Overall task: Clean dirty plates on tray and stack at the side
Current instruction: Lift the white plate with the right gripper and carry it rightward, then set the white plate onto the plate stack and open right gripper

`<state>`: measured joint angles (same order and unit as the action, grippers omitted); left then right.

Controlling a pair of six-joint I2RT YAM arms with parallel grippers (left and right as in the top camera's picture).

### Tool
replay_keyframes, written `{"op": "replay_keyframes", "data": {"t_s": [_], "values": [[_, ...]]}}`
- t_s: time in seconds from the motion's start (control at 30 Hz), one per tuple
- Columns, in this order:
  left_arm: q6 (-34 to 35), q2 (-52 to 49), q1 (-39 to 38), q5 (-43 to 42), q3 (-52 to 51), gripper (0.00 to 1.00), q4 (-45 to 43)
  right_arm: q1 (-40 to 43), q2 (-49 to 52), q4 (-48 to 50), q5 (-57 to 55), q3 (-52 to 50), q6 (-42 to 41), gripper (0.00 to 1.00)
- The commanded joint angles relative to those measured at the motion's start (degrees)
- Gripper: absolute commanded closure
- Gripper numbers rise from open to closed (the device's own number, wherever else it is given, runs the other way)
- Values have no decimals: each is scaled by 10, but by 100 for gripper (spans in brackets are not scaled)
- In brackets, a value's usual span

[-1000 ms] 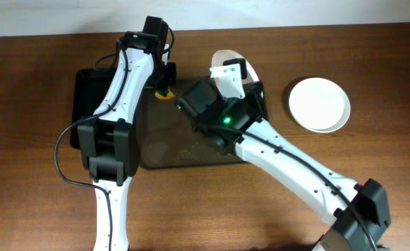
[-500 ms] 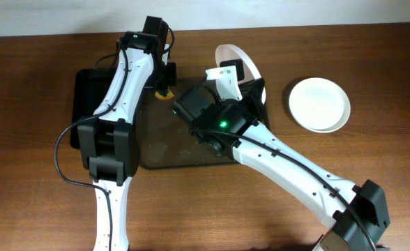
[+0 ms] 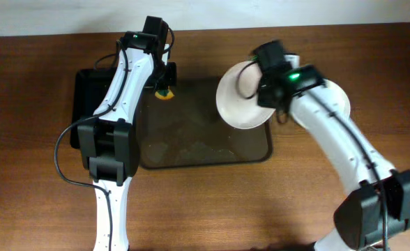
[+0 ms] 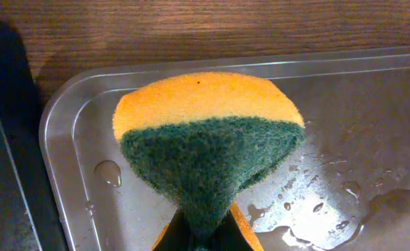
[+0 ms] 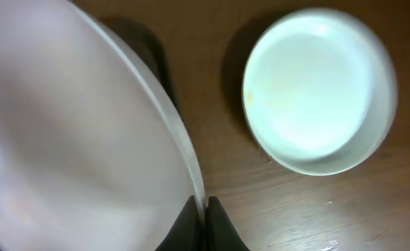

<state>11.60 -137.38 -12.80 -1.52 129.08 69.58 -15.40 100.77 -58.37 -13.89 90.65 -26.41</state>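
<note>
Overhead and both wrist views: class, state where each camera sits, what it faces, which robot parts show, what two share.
Overhead: above table, looking down; left arm, right arm, tray.
Left wrist: on left arm, facing sponge over tray; jaws' tips.
Right wrist: on right arm, facing held plate, second plate beyond; jaws' tips.
Shared: sponge, overhead and left wrist.

Likely robotics lab, wooden table [image 3: 31,195], white left arm [image 3: 125,77], right arm [image 3: 334,136]

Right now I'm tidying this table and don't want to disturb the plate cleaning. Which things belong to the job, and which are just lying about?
Part of the job: held plate, plate on the table, tray, sponge.
Just lying about: black bin, untouched beside the tray.
</note>
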Motion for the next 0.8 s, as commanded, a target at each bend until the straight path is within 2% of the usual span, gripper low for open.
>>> {"op": "replay_keyframes", "data": {"t_s": [0.0,0.2,0.3,0.5,0.77], "values": [[-10,11,1,-7,-5,100,-1,125,-14,-9,198,10,22,96],[-10,11,1,-7,-5,100,-2,302,-4,-27,222,-5,25,96],[-10,11,1,-7,-5,100,-4,356,9,-15,221,-24,25,96],[-10,11,1,-7,-5,100,-4,408,36,53,221,-77,24,96],[-10,11,1,-7,-5,100,-3,408,80,103,223,-102,21,95]]}}
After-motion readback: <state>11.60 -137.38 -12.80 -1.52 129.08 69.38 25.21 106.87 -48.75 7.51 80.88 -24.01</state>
